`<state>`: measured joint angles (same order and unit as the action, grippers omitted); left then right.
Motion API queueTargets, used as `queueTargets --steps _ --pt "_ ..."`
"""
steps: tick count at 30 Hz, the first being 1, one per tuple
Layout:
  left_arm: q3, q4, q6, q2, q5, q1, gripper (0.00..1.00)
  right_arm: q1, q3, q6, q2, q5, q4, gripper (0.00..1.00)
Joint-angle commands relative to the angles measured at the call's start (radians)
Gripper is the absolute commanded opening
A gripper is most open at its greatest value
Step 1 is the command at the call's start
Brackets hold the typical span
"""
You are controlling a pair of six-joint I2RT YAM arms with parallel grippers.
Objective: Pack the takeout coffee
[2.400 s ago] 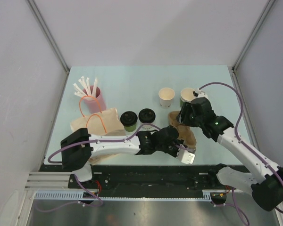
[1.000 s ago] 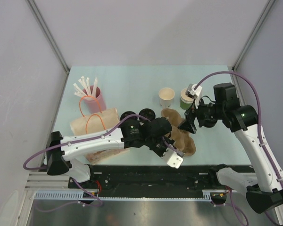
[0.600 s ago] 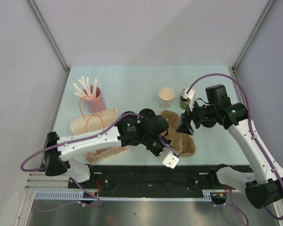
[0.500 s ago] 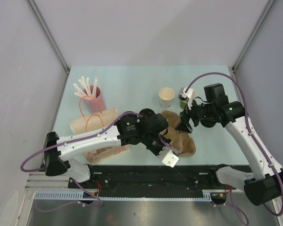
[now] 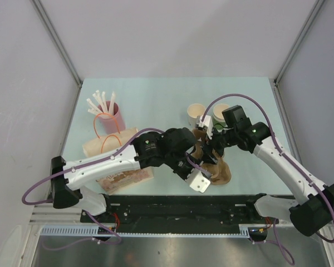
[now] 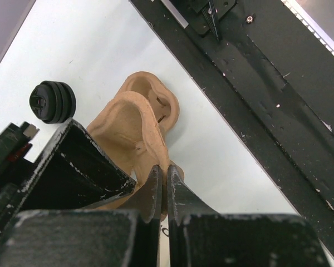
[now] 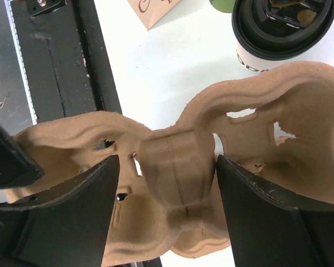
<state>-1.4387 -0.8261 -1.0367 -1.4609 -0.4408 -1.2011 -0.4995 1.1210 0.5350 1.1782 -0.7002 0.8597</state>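
Two grippers meet at the pulp tray (image 6: 136,119), close in. My left gripper (image 6: 161,169) is pinched tight on the tray's thin rim, its fingers almost touching. My right gripper (image 7: 166,161) hangs over the tray's waist, fingers spread wide, one on each side of the centre ridge. I can't tell whether they touch it. Just beyond the right fingertips stands the white cup (image 7: 250,58) under its black lid (image 7: 278,25). A sliver of the dark green cup (image 7: 222,4) shows beside it, top cut off. Farther past both hands sit a lidless cup (image 5: 196,112) and a pink cup of straws (image 5: 108,114).
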Motion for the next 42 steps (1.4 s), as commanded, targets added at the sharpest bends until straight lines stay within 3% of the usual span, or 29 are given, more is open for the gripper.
queueTargets --steps 1,3,5,7,13,16,17,20,24,27,35,38,42 --pt "-0.048 0.001 -0.016 0.031 -0.041 0.005 0.00 -0.008 -0.004 -0.026 0.024 0.042 -0.048 0.71" --pt "-0.051 -0.001 -0.017 0.033 -0.039 0.009 0.00 -0.013 -0.004 -0.035 0.021 0.057 -0.048 0.67" --pt "-0.055 0.002 -0.017 0.030 -0.038 0.012 0.00 -0.025 -0.004 -0.052 0.008 0.065 -0.053 0.57" --pt "-0.058 0.001 -0.014 0.025 -0.029 0.018 0.00 -0.036 -0.007 -0.079 -0.008 0.077 -0.060 0.39" --pt "-0.086 0.019 0.067 0.013 0.042 0.020 0.00 -0.042 -0.012 -0.151 -0.101 0.136 -0.090 0.24" --pt "-0.109 0.025 0.118 0.022 0.068 0.020 0.20 -0.043 -0.013 -0.199 -0.143 0.175 -0.085 0.15" --pt "-0.117 0.025 0.159 0.022 0.079 0.020 0.40 -0.047 -0.013 -0.236 -0.153 0.209 -0.082 0.14" --pt "-0.156 0.027 0.266 0.031 0.117 0.020 0.65 -0.051 -0.013 -0.285 -0.190 0.301 -0.073 0.09" --pt "-0.210 0.025 0.400 0.086 0.178 0.021 0.85 -0.054 -0.010 -0.415 -0.229 0.389 -0.099 0.00" --pt "-0.255 0.021 0.478 0.144 0.284 0.021 0.98 -0.056 -0.012 -0.478 -0.255 0.444 -0.136 0.00" --pt "-0.355 -0.114 0.507 0.284 0.689 0.055 1.00 -0.068 0.005 -0.768 -0.281 0.573 -0.295 0.00" --pt "-0.342 -0.148 0.539 0.368 0.648 0.310 1.00 -0.109 0.005 -0.823 -0.281 0.600 -0.369 0.00" --pt "-0.296 -0.243 0.567 0.477 0.590 0.497 1.00 -0.172 0.020 -0.823 -0.250 0.633 -0.432 0.00"
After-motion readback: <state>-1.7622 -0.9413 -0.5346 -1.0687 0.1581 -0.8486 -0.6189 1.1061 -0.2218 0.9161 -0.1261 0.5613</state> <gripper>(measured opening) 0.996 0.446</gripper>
